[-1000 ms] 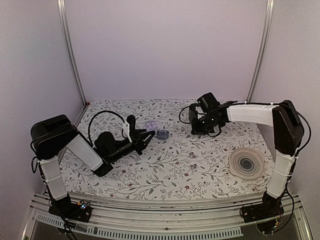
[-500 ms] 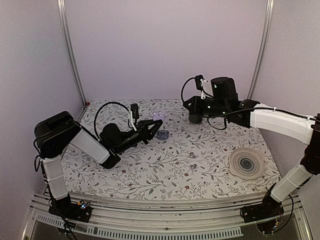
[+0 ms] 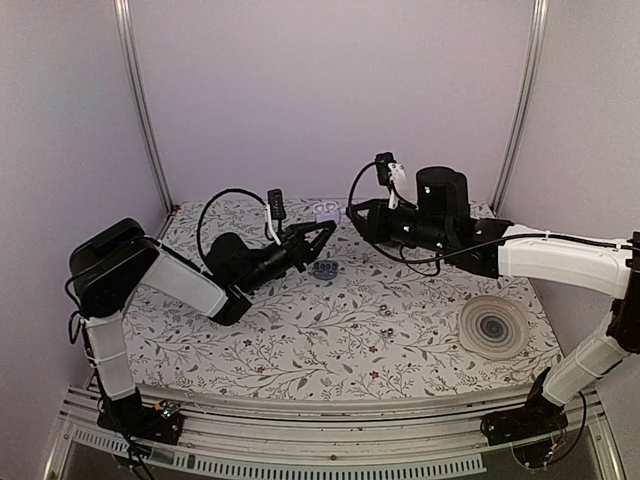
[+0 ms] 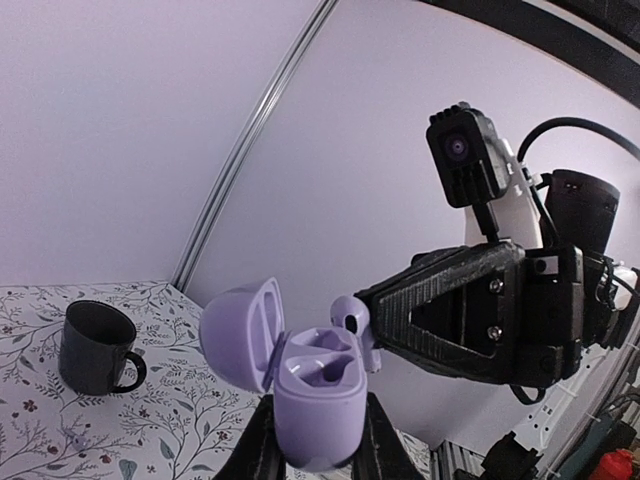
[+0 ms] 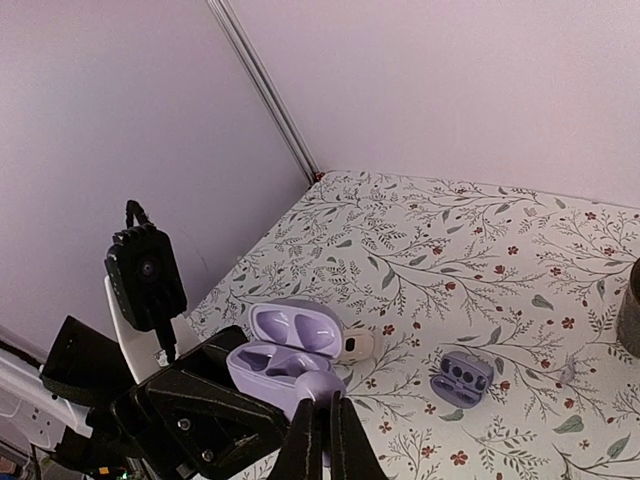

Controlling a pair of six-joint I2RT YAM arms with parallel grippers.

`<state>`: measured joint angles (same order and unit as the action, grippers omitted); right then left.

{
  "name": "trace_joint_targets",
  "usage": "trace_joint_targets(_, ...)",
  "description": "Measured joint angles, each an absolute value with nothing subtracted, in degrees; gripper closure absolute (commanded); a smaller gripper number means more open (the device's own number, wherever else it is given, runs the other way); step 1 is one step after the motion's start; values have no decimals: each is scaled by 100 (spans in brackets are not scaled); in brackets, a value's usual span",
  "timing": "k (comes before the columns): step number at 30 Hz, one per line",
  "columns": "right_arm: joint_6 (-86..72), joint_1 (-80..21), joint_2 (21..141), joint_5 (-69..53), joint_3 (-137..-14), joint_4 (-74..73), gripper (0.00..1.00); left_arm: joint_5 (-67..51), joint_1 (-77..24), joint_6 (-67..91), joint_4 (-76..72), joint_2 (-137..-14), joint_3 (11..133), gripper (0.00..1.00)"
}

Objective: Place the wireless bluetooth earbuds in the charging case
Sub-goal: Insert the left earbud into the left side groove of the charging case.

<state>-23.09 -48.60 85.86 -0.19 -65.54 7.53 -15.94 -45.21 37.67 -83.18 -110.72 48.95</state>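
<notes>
Charging case (image 4: 315, 385): small lilac clamshell, lid hinged open to the left, two sockets visible in the base. Held off the table, centre of the top view and low centre of the left wrist view.

Left gripper (image 4: 318, 440): clamped on the lower half of the case, one finger on each side, base upward.

Earbud (image 4: 352, 318): lilac, at the right rim of the open base. Cannot tell whether it touches the socket.

Right gripper (image 5: 322, 415): pinched closed on the earbud, fingertips just beside the case and facing the left gripper.

Dark mug (image 4: 95, 348): upright on the table, handle to the right, lower left of the left wrist view.

Small grey-lilac piece (image 5: 462, 377): has dark holes, lies on the table to the lower right of the case in the right wrist view.

White round piece (image 5: 355, 346): dark centre, just right of the lid in that view.

Ringed disc (image 3: 492, 326): flat on the table, right side of the top view.

Table (image 3: 400, 340): covered with a floral cloth.
</notes>
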Motion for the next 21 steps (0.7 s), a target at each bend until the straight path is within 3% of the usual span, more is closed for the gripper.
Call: trace_joint_targets(21,-1857,-4993,8333,119,-6517,1192,96,-2274,-4681,3778,-8029,-11072,5238,100)
